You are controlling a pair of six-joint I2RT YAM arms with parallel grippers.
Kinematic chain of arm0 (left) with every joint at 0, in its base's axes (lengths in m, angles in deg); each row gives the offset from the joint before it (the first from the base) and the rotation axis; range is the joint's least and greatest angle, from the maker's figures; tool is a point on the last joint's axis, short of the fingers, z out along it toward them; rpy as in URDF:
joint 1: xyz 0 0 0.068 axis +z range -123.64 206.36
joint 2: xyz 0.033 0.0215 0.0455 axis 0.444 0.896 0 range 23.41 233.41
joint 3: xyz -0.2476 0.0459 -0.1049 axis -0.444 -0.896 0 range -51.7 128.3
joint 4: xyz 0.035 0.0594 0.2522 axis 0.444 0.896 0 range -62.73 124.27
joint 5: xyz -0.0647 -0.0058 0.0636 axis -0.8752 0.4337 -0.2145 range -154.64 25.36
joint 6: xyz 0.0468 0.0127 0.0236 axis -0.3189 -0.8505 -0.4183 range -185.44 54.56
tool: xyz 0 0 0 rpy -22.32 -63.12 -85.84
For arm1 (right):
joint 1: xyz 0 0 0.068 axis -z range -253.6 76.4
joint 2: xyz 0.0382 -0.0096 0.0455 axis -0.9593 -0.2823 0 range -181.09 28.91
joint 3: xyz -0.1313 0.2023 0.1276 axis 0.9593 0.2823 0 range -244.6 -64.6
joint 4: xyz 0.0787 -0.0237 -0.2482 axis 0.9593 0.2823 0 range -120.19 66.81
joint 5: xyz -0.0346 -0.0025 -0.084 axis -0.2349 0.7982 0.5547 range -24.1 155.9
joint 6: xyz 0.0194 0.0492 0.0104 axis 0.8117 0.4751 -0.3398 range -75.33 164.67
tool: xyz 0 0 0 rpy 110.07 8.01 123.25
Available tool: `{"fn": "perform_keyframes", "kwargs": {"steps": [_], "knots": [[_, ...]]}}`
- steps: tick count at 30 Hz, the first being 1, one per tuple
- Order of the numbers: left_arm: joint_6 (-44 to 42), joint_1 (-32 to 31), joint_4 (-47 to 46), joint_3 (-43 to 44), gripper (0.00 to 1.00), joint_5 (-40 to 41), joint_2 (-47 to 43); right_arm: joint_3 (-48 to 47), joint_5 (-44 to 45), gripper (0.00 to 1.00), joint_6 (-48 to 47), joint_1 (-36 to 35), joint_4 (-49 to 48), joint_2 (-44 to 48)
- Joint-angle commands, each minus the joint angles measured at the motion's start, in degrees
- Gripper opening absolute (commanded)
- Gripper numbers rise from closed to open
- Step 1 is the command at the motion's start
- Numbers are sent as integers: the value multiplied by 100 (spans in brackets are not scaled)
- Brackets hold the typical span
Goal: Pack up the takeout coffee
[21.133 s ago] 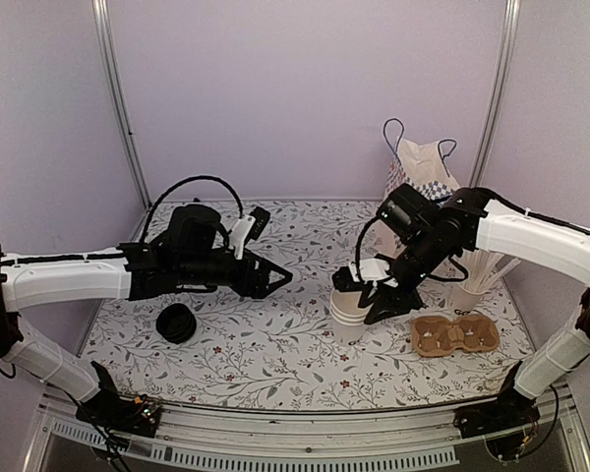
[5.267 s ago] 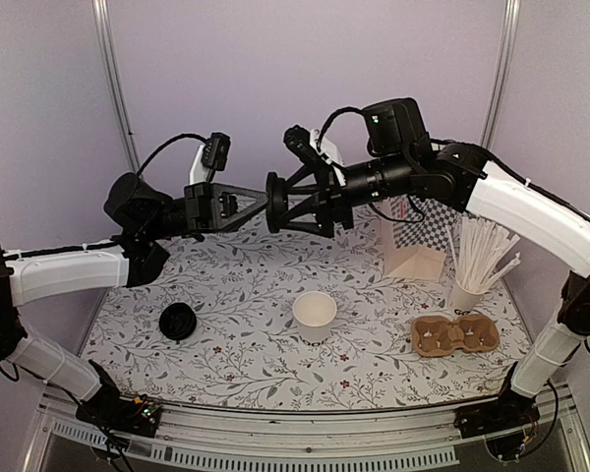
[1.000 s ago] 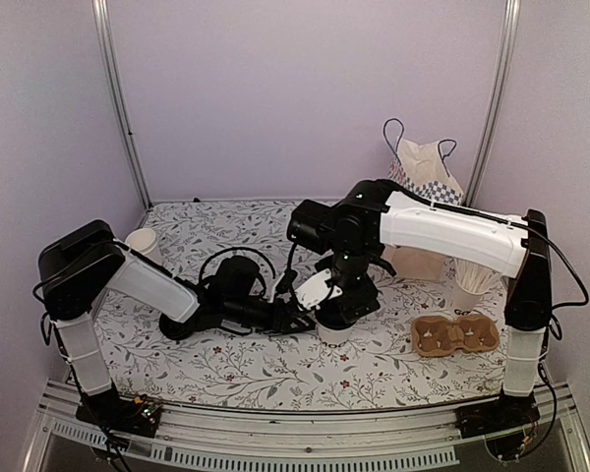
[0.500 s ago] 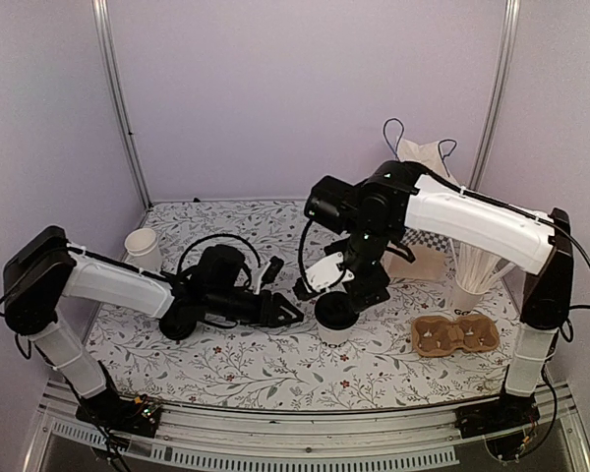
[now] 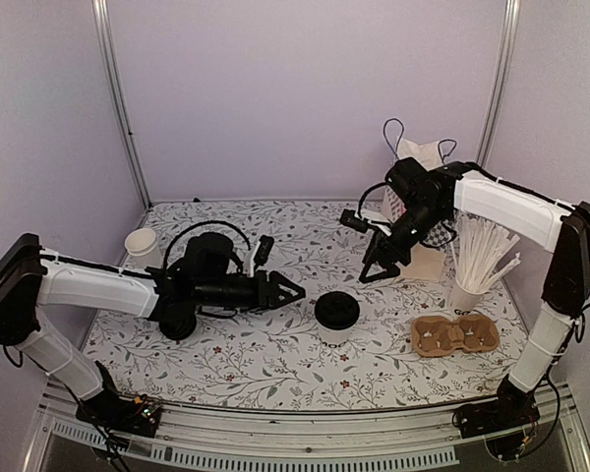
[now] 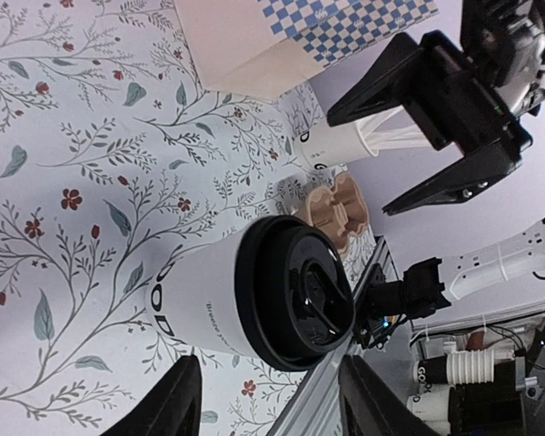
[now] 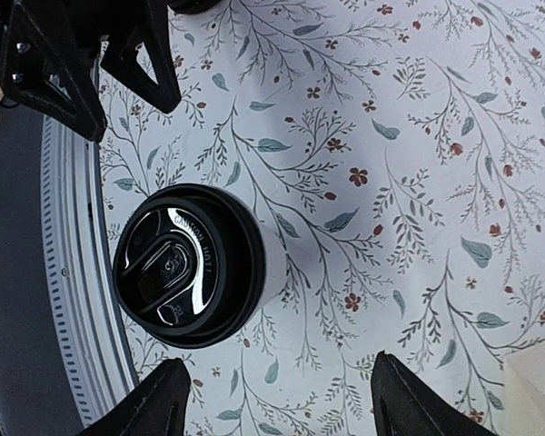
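Note:
The takeout coffee (image 5: 336,315), a small white paper cup with a black lid, stands upright on the flowered table. It also shows in the left wrist view (image 6: 209,304) and in the right wrist view (image 7: 186,263). My left gripper (image 5: 290,292) is open and empty, just left of the cup and apart from it; its own view shows the same (image 6: 272,400). My right gripper (image 5: 360,250) is open and empty, raised up and to the right of the cup, in front of the checkered paper bag (image 5: 423,197); its own view looks down past it (image 7: 282,400).
A white cup of white sticks (image 5: 467,290) and a brown cardboard cup carrier (image 5: 454,334) are at the right. A plain white cup (image 5: 143,246) and a black lid stack (image 5: 177,323) are at the left. The table's front rail (image 5: 305,433) runs along the near edge.
My right gripper has moved off the cup's lid and drawn back toward the bag. My left gripper has shifted slightly away from the cup. The cup stands free.

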Motion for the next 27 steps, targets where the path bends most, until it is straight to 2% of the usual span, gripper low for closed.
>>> {"fn": "perform_keyframes", "kwargs": {"steps": [1,6,12,27], "knots": [[552,-266,-492,173,54,47,291,844,-865,70,938,76,-925,427],[570,-313,-434,361,54,13,573,1399,-1015,66,1272,80,-1292,593],[513,-314,-370,571,55,-26,824,1718,-1297,66,1473,80,-1515,619],[371,-310,-308,760,53,-136,1259,1754,-1366,47,1637,80,-1707,201]]}}
